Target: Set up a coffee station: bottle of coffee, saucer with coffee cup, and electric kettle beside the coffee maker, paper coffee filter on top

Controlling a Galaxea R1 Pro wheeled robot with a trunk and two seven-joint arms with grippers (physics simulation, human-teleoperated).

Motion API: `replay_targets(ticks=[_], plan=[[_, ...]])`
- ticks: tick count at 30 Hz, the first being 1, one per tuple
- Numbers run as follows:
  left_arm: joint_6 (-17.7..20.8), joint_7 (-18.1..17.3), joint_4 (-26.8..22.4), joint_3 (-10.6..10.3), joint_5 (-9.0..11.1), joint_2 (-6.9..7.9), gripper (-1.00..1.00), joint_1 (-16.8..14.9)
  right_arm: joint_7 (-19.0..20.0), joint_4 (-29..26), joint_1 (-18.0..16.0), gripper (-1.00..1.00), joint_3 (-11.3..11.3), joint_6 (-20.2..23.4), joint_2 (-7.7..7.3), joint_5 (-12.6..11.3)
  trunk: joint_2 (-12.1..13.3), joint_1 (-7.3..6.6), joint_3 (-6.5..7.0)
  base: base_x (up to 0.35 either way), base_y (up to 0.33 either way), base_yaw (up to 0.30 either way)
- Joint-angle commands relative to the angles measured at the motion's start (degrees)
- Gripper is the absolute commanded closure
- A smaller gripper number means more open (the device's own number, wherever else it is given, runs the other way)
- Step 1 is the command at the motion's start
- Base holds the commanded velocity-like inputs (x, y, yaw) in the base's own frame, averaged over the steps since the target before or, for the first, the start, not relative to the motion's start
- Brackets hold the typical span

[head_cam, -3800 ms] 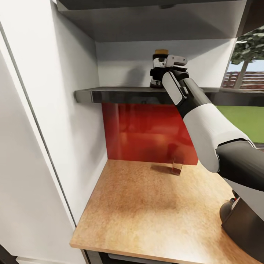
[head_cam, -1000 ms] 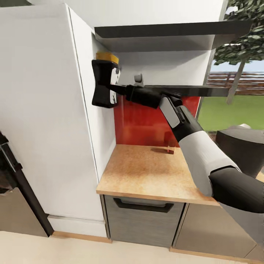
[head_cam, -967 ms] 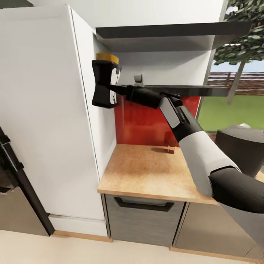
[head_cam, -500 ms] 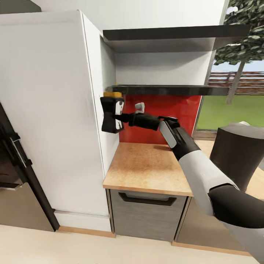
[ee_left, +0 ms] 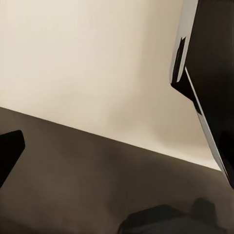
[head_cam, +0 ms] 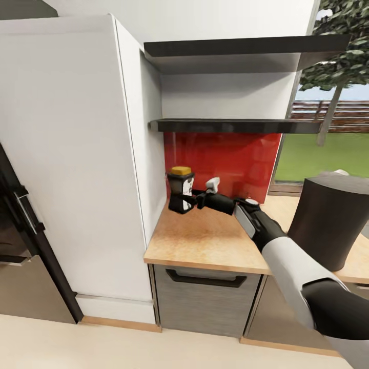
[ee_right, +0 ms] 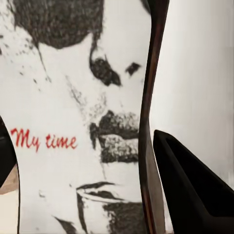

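Since half a second ago the right arm has dropped: the bottle (head_cam: 180, 190), then level with the lower shelf (head_cam: 236, 125) against the white cabinet (head_cam: 77, 154), now hangs just above the desk (head_cam: 205, 241), at about 10 o'clock from the desk's middle, in front of the red backsplash (head_cam: 225, 159). Against the frame 3.8 s back the change is greater still, for there the bottle stood on the shelf with the tool around it, and the camera sat much closer in. The view itself has hardly shifted over the last half second.

The right tool (head_cam: 190, 201) is clamped on the bottle's dark body, below its yellow cap (head_cam: 181, 170). The bottle is upright. Whether its base touches the desk cannot be told; it looks slightly raised. In the right wrist view the bottle's white label (ee_right: 73, 122) sits close up, printed with "My time" in red, and a dark finger (ee_right: 195, 185) lies beside it.

A large dark round body (head_cam: 333, 220) stands on the desk at 3 o'clock, well apart from the bottle; what it is cannot be told. A drawer (head_cam: 205, 302) with a dark handle sits under the desk.

The left wrist view gives a pale wall, a dark surface and dark edges; whether the left tool is apart or together cannot be told.
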Motion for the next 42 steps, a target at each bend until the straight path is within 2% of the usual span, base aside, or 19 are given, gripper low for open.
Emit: replay_targets(ticks=[1,3,4,5,7,10,11,13,14,16,18,19,20,24,29,32,42], plan=[[-0.1,0.1,0.0,0.0,0.3,0.01,-1.0,0.0,0.0,1.5,0.0,1.0,0.1,-0.3,-0.42,-0.9,-0.1,0.03,-0.11,0.0,0.0,0.0],[-0.1,0.1,0.0,0.0,0.3,0.05,-1.0,0.0,-1.1,5.7,0.1,1.0,0.0,-3.8,-1.42,-0.9,-0.1,0.03,-0.11,0.0,0.0,0.0],[-0.1,0.1,0.0,0.0,0.3,0.06,-1.0,0.0,-4.2,8.9,0.1,1.0,0.1,-7.7,-1.97,-0.9,-0.1,0.03,-0.11,0.0,0.0,0.0],[-0.1,0.1,0.0,0.0,0.3,0.06,-1.0,0.0,-5.3,9.4,0.1,1.0,0.0,-8.6,-2.05,-0.9,-0.1,0.03,-0.11,0.0,0.0,0.0],[-0.1,0.1,-0.1,0.0,0.3,0.04,-1.0,0.0,-11.7,11.3,0.2,1.0,0.1,-11.6,-2.19,-1.0,-0.1,0.03,-0.11,0.0,0.0,0.0],[-0.1,0.1,-0.1,0.0,0.3,0.06,-1.0,0.0,-24.8,13.8,0.2,1.0,0.2,-15.2,-1.75,-1.0,-0.1,0.03,-0.11,0.0,0.0,0.0],[-0.2,0.1,-0.1,0.1,0.3,0.07,-1.0,0.0,-35.2,15.0,0.2,1.0,0.2,-17.5,-0.99,-0.9,-0.1,0.03,-0.11,0.0,0.0,0.0],[-0.2,0.1,-0.1,0.1,0.3,0.03,-1.0,0.0,-43.5,15.4,0.2,1.0,0.2,-18.5,0.19,-0.8,-0.1,0.03,-0.11,0.0,0.0,0.0],[-0.3,0.1,-0.1,0.1,0.3,0.07,-1.0,0.0,-62.9,15.5,0.2,1.0,0.3,-19.2,4.45,0.9,-0.1,0.03,-0.11,0.0,0.0,0.0],[-0.3,0.1,-0.1,0.1,0.3,0.07,-1.0,0.0,-70.2,15.5,0.2,1.0,0.3,-19.2,7.03,3.9,-0.1,0.03,-0.11,0.0,0.0,0.0],[-0.3,0.1,-0.1,0.1,0.3,0.05,-1.0,-0.1,-76.6,15.6,0.2,1.0,0.3,-19.3,8.96,6.6,-0.1,0.03,-0.11,0.0,0.0,0.0],[-0.3,0.1,-0.1,0.1,0.3,0.03,-1.0,-0.1,-79.0,15.6,0.2,1.0,0.3,-19.3,9.57,7.5,-0.1,0.03,-0.11,0.0,0.0,0.0],[-0.3,0.1,-0.1,0.1,0.3,-0.01,-1.0,0.0,-82.8,15.6,0.2,1.0,0.3,-19.3,9.57,8.8,-0.1,0.03,-0.11,0.0,0.0,0.0],[-0.3,0.1,-0.1,0.1,0.3,-0.01,-1.0,0.0,-85.7,15.6,0.2,1.0,0.4,-19.3,9.57,9.1,-0.1,0.03,-0.11,0.0,0.0,0.0],[-0.3,0.1,-0.1,0.1,0.3,0.05,-1.0,-0.1,-95.9,15.8,0.2,1.0,0.4,-19.4,9.57,9.2,-0.1,0.03,-0.11,0.0,0.0,0.0],[-0.3,0.1,-0.2,0.1,0.3,0.05,-1.0,-0.1,-99.6,15.7,0.2,1.0,0.4,-19.5,9.57,9.2,-0.1,0.03,-0.11,0.0,0.0,0.0],[-0.4,0.2,-0.4,0.2,0.4,-0.4,-1.0,-0.5,-100.1,15.9,0.2,1.0,0.2,-19.5,9.57,9.2,-0.1,0.03,-0.11,0.0,0.105,-0.024]])
